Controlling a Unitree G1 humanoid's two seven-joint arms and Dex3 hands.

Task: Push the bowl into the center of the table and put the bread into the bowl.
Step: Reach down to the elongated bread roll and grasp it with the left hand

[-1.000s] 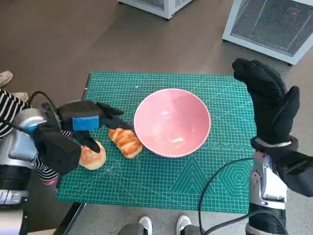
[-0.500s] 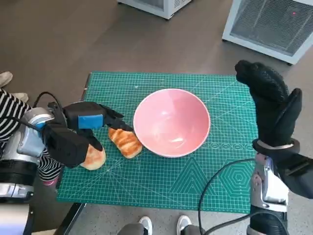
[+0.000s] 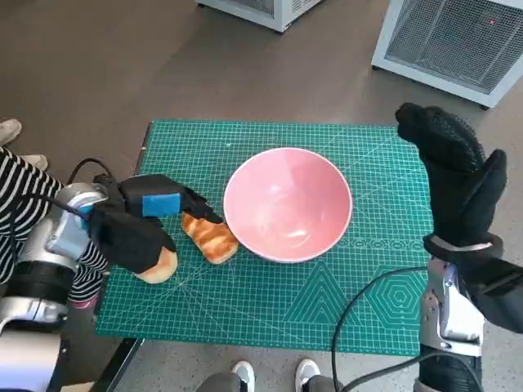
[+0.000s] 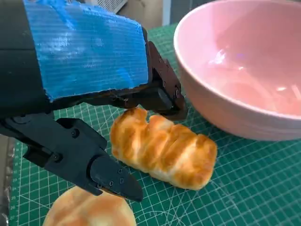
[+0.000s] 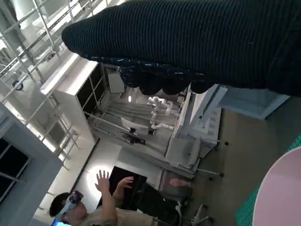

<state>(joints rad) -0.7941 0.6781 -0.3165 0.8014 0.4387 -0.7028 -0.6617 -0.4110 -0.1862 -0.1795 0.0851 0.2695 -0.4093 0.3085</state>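
The pink bowl [image 3: 287,204] stands empty near the middle of the green cutting mat [image 3: 343,302]. Left of it lies a long braided bread [image 3: 210,235], its end close to the bowl's wall. A round bun [image 3: 157,265] sits further left, partly under my left hand. My left hand [image 3: 151,214] hovers over the braided bread with fingers apart, holding nothing. In the left wrist view the fingers [image 4: 160,96] straddle the braided bread [image 4: 164,148] without closing on it, with the bowl [image 4: 244,66] and the bun [image 4: 89,209] in view. My right hand [image 3: 453,175] is raised upright, open, over the mat's right edge.
White appliances [image 3: 453,41] stand on the floor beyond the table. A person's striped sleeve [image 3: 20,204] and shoe [image 3: 10,131] show at the left, and two shoes [image 3: 274,374] at the near edge. A black cable [image 3: 359,314] loops over the mat's near right. A person [image 5: 94,207] shows in the right wrist view.
My left hand has moved right and slightly down, closer over the braided bread and covering more of the bun. The right hand drifted slightly right. Bowl and breads have not moved.
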